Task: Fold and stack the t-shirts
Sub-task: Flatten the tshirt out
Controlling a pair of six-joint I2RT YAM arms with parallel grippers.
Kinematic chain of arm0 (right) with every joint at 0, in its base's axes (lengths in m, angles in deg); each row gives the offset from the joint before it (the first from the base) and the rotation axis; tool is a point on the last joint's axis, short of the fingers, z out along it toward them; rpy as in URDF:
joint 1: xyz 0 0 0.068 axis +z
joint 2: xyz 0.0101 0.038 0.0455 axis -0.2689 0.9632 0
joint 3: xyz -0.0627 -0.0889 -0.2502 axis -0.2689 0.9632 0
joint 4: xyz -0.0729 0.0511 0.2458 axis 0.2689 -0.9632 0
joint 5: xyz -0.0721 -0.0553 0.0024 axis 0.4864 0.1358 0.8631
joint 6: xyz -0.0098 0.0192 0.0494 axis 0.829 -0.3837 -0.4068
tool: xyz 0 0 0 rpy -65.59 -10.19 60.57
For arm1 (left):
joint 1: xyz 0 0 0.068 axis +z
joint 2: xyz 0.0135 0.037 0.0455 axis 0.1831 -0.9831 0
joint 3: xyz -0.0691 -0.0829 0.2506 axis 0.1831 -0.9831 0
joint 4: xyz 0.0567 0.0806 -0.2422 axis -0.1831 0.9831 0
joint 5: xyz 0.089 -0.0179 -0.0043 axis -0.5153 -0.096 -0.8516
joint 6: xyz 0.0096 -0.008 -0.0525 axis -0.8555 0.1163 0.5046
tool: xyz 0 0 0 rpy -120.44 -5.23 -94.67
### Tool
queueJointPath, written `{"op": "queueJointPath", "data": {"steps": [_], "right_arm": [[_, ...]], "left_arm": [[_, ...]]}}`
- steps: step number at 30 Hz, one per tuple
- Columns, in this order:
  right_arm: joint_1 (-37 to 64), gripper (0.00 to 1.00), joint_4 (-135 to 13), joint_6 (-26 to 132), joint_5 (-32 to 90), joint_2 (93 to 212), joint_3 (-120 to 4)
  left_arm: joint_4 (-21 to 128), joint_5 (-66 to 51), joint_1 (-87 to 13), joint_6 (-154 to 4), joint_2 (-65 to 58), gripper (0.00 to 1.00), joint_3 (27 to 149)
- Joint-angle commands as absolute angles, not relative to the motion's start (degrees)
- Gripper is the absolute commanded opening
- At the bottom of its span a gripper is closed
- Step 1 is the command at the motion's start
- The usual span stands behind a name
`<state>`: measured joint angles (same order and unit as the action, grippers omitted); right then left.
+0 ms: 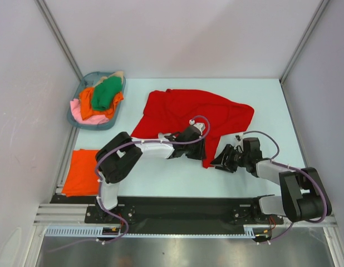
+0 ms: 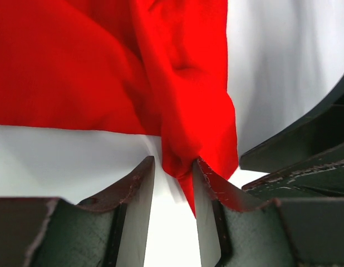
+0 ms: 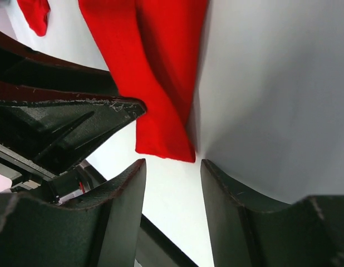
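A bright red t-shirt (image 1: pixel 194 114) lies spread and rumpled mid-table, a narrow flap reaching toward me. My left gripper (image 1: pixel 203 149) sits at that flap's near end. In the left wrist view (image 2: pixel 173 161) its jaws stand a little apart around a bunched tip of the red cloth (image 2: pixel 77 67), which touches only the right finger. My right gripper (image 1: pixel 219 161) is open and empty just right of it, with the flap's corner (image 3: pixel 155 72) lying just beyond its fingertips (image 3: pixel 173 162). A folded orange t-shirt (image 1: pixel 82 172) lies at the near left.
A blue-grey basket (image 1: pixel 75 120) at the far left holds green (image 1: pixel 107 94), orange, pink and beige shirts in a heap. The two grippers are close together; each shows in the other's wrist view. Walls enclose the table on three sides.
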<state>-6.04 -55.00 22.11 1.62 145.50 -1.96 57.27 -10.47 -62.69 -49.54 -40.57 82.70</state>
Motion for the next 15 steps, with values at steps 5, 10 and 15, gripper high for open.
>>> {"op": "queueJointPath", "data": {"steps": [5, 10, 15], "right_arm": [[-4.8, 0.48, -50.0, 20.4, 3.5, 148.5, -1.4], [-4.3, 0.48, -50.3, 19.8, 5.1, 149.5, -1.6], [-4.0, 0.48, -49.2, 19.8, 4.8, 151.1, -1.9]], "left_arm": [[57.8, -11.2, -61.3, -49.7, -41.0, 0.40, 80.6], [57.7, -10.9, -60.9, -49.9, -41.9, 0.40, 80.6], [57.3, -11.0, -60.5, -49.9, -42.0, 0.39, 79.9]]}}
